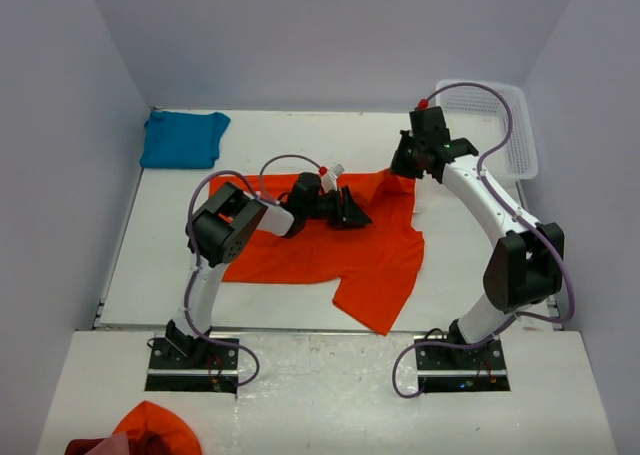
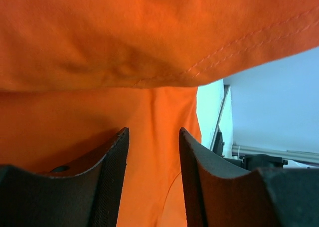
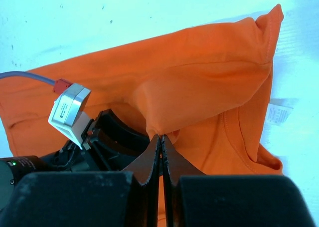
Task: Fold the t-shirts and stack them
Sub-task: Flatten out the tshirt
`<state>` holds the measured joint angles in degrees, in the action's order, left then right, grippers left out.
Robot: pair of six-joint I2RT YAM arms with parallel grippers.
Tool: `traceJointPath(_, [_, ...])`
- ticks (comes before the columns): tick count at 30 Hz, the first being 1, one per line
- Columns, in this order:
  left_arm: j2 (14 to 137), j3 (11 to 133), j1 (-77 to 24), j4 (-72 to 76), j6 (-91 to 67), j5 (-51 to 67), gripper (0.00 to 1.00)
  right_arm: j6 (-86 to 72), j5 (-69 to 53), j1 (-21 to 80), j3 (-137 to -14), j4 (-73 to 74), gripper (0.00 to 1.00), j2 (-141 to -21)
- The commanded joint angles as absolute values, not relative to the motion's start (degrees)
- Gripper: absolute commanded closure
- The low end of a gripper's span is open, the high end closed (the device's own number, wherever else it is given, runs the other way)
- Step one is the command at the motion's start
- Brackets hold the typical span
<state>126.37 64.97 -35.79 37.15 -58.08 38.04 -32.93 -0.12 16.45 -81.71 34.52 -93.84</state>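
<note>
Pinching a raised fold of the orange t-shirt [image 1: 330, 260] at its far right corner, the right gripper [image 3: 160, 137] is clenched tight on the cloth, and the fabric rises like a small tent from its tips. The shirt lies spread in the middle of the table [image 1: 150, 275]. Its long axis runs from left to right, and 1 sleeve points to the near edge. The left gripper [image 2: 152, 134] hovers low over the middle of the same shirt, near the right one. Its jaws stand apart and clamp nothing, and the cloth lies straight ahead of them. I judge that the next move is a grasp by the left arm on the cloth there, so that both arms can fold together. The teal t-shirt [image 1: 183, 138] rests folded in the far left corner, well apart. The white basket [image 1: 525, 140] at the far right shows nothing inside.
</note>
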Motion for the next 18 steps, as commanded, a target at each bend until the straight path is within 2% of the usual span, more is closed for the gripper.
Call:
traceJointPath(1, [128.0,64.9,-35.6,45.9,-59.9,36.7,0.53,-32.1,-2.5,16.3,-83.9,34.9,1.00,-93.8])
traceJointPath(9, [133.9,58.7,-34.5,76.6,-77.9,34.8,0.53,-31.6,-1.1,16.3,-84.0,35.2,1.00,-92.0])
traceJointPath(18, [135.6,54.7,-34.5,85.3,-80.9,28.7,0.53,-32.4,-2.9,16.3,-85.3,35.8,1.00,-91.0])
